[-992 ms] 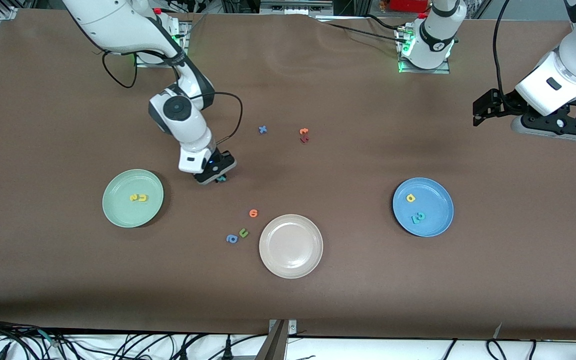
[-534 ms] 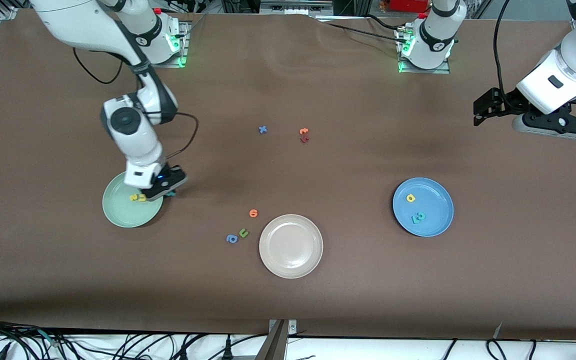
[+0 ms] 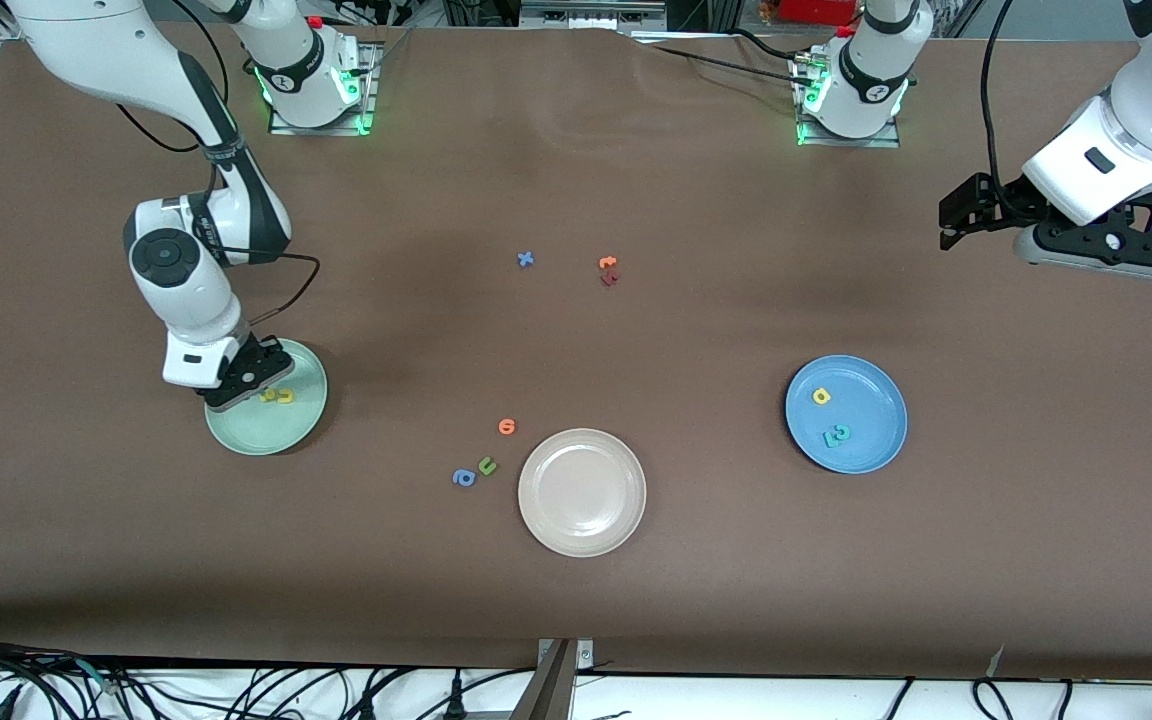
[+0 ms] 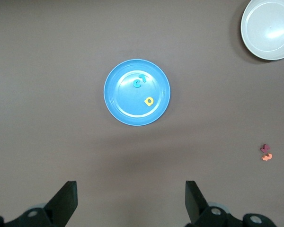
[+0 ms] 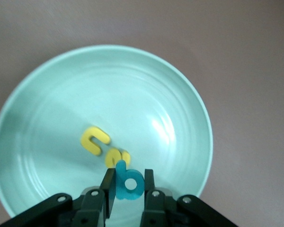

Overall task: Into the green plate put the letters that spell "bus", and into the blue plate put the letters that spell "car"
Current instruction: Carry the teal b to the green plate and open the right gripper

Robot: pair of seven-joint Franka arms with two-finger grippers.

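My right gripper [image 3: 248,383] hangs over the green plate [image 3: 266,445], shut on the teal "b" [image 5: 128,182], which stands upright between its fingers [image 5: 109,182]. In the plate [image 5: 61,94] lie the yellow "u" [image 5: 93,140] and the yellow "s" [image 5: 118,157], side by side [image 3: 278,396]. The blue plate [image 3: 871,445] holds the yellow "a" [image 3: 821,396] and the teal "c" and "r" [image 3: 837,435]. My left gripper [image 3: 958,215] waits open and empty high over the left arm's end of the table, looking down on the blue plate [image 4: 128,106].
A beige plate [image 3: 582,540] sits nearest the front camera, mid-table. Beside it lie an orange letter [image 3: 507,427], an olive "u" [image 3: 487,465] and a darker blue letter [image 3: 463,478]. Farther off are a blue "x" [image 3: 525,259] and orange and dark red letters [image 3: 608,270].
My right arm has carried the teal "b" from the middle of the table toward its own end, arriving over the green plate. The left arm has barely shifted.
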